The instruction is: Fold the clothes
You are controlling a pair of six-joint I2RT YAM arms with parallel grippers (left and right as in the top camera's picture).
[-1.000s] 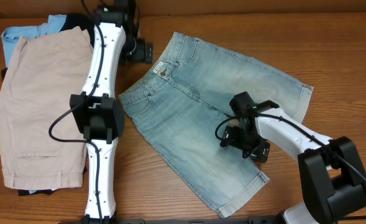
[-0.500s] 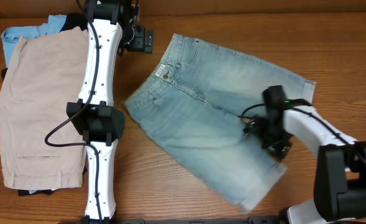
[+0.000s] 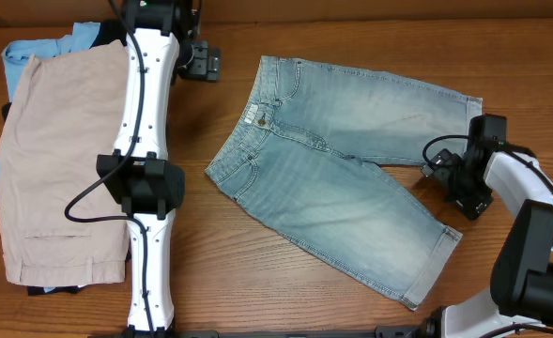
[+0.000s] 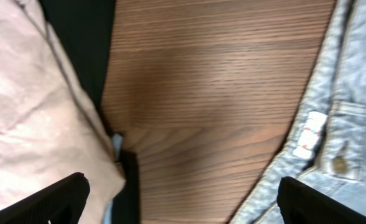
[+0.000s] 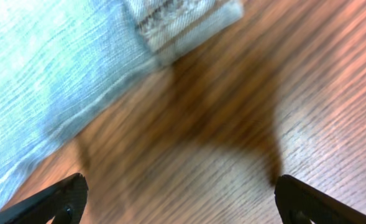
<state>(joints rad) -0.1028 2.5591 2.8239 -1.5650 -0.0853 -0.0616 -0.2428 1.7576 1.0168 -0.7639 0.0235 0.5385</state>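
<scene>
The light-blue denim shorts (image 3: 342,202) lie flat in the middle of the table, waistband at the left, both legs spread toward the right. My right gripper (image 3: 454,183) is open and empty over bare wood just right of the gap between the two legs. In the right wrist view the cuffed hem (image 5: 183,15) lies at the top, clear of my fingers (image 5: 179,202). My left gripper (image 3: 201,64) is open and empty at the back, left of the waistband. The left wrist view shows the waistband with its label (image 4: 307,134) at the right, between my fingers (image 4: 183,202) only wood.
Large beige shorts (image 3: 65,160) lie on a pile at the left, over black (image 3: 116,33) and sky-blue (image 3: 27,52) garments. The left arm (image 3: 145,169) runs from front to back beside that pile. The right arm's base (image 3: 539,272) stands at the front right corner.
My right gripper has moved right, off the cloth. The shorts have shifted right and their legs have spread out. The left gripper drew back slightly.
</scene>
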